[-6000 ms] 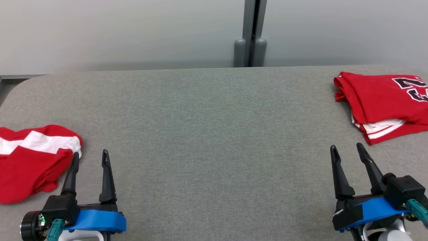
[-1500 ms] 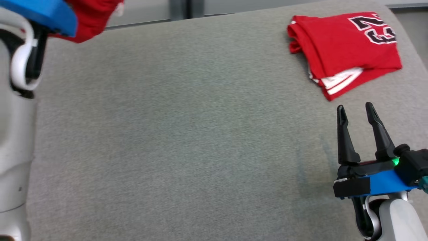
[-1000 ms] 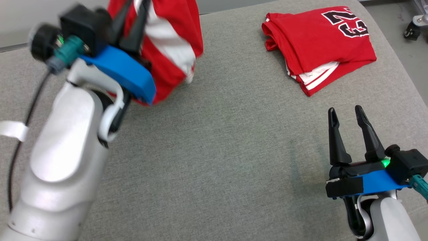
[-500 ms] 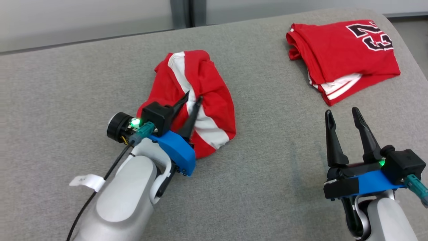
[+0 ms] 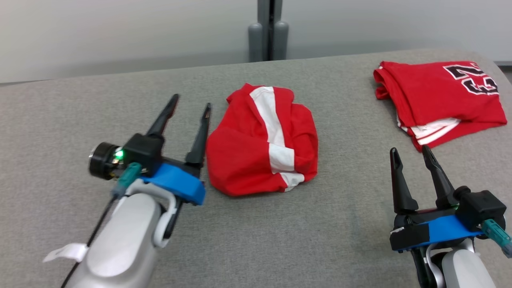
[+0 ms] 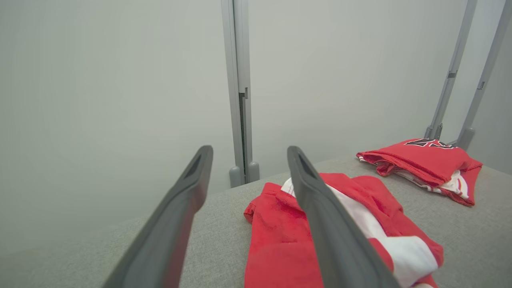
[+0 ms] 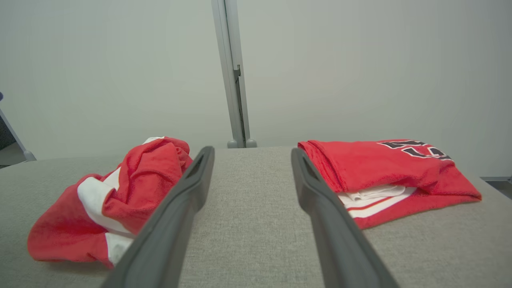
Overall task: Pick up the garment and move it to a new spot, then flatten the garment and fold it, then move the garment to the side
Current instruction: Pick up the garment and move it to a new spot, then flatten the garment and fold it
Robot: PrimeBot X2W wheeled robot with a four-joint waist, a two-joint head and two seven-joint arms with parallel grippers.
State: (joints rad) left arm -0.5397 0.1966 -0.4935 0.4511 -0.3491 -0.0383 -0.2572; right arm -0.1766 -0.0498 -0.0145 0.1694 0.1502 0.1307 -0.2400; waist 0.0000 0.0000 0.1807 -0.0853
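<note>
Left claw of mine hovers with fingers spread and empty, just left of the crumpled red-and-white cloth garment lying at the middle of the grey fabric desk. My right claw, also spread and empty, hovers near right.

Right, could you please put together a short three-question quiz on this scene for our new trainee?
1. True or false: the left end effector is clamped on the crumpled garment.
2. Multiple choice: the folded jersey lies on the table at its A) far right, B) far left, C) near middle.
3. Fill in: the stripe running across the crumpled garment is ____.

Key:
1. False. The left end effector's jaws stand open beside the garment, with nothing between them.
2. A.
3. White.
</note>
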